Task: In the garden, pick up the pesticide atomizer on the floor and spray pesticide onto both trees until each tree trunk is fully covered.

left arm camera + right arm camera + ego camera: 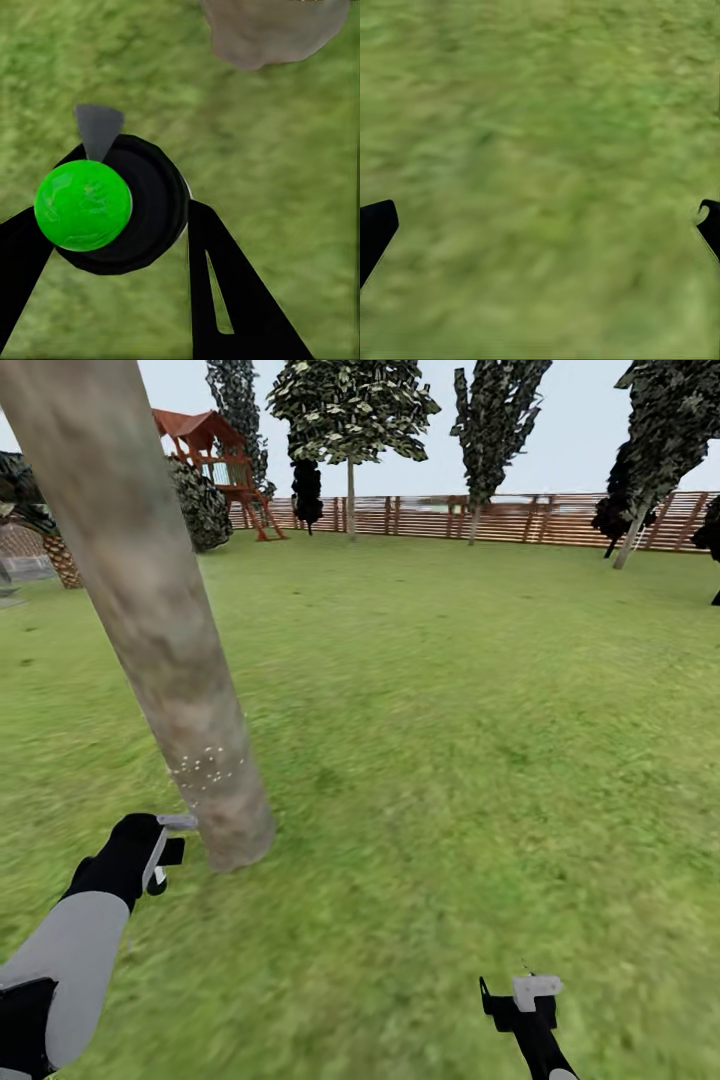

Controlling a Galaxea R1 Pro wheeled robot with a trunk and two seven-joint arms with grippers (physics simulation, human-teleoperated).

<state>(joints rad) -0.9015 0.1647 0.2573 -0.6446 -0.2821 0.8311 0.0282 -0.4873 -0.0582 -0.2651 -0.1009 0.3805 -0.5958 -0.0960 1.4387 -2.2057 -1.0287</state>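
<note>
trunk (150,610): mottled grey-brown, white specks low down
atomizer (112,206): black, bright green cap
grass (450,710): green
fence (500,518): brown slats

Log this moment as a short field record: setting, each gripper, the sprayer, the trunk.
setting: lawn ringed by a wooden fence
left gripper: shut on the atomizer, beside the trunk's base
atomizer: dark body, green round top, grey nozzle
near trunk: leaning, mottled grey-brown, small white specks low down
right gripper: open over bare grass, holding nothing
</note>
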